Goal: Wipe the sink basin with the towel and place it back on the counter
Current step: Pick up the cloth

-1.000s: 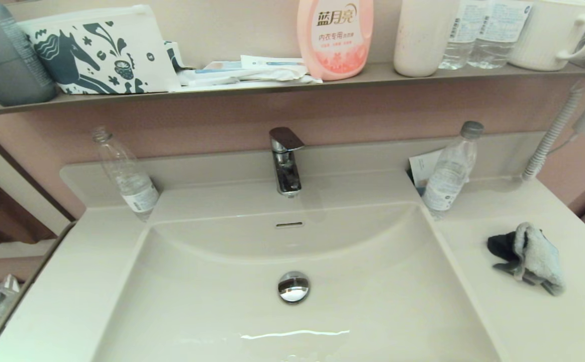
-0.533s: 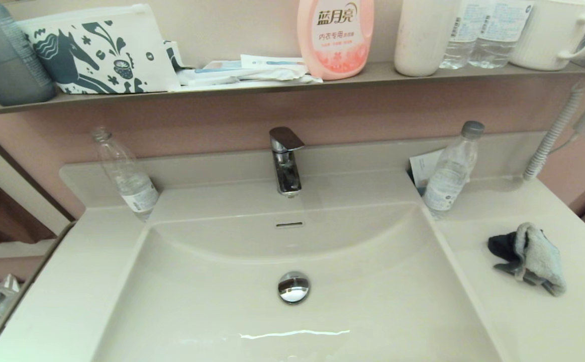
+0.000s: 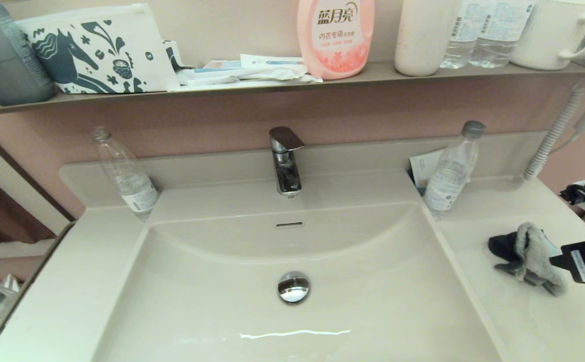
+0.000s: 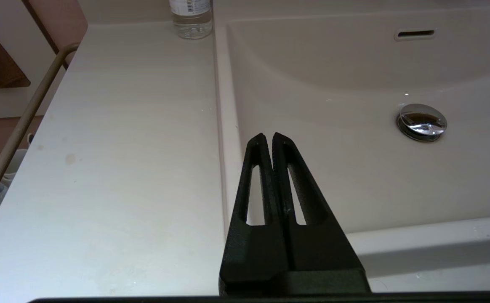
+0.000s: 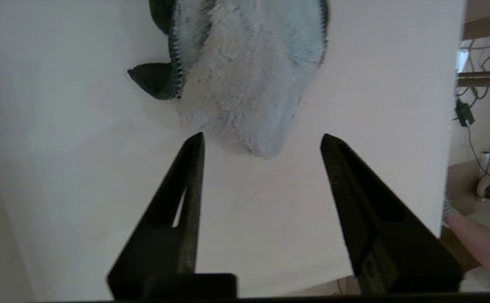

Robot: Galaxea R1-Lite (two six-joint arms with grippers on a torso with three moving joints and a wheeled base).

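The towel (image 3: 528,256) lies crumpled on the table (image 3: 523,322) to the right of the sink basin (image 3: 292,311), pale fluffy face up and dark charcoal face folded under at its left. The right gripper (image 5: 262,141) reaches in from the table's right edge, fingers spread wide just short of the cloth's near end and holding nothing. The left gripper (image 4: 269,136) hangs parked over the basin's left rim, fingers pressed together and empty.

The cloth looks light, soft and limp; it should bunch and droop when lifted, so the raised pale ridge along its middle seems the surest place to pinch.

On the brown shelf (image 3: 272,85) above the tap (image 3: 285,161), a pink bottle (image 3: 335,35) carries Chinese characters, apparently "蓝月亮", though the smaller lines are hard to make out. Labels on the two clear water bottles (image 3: 448,173) standing on the table are unreadable.
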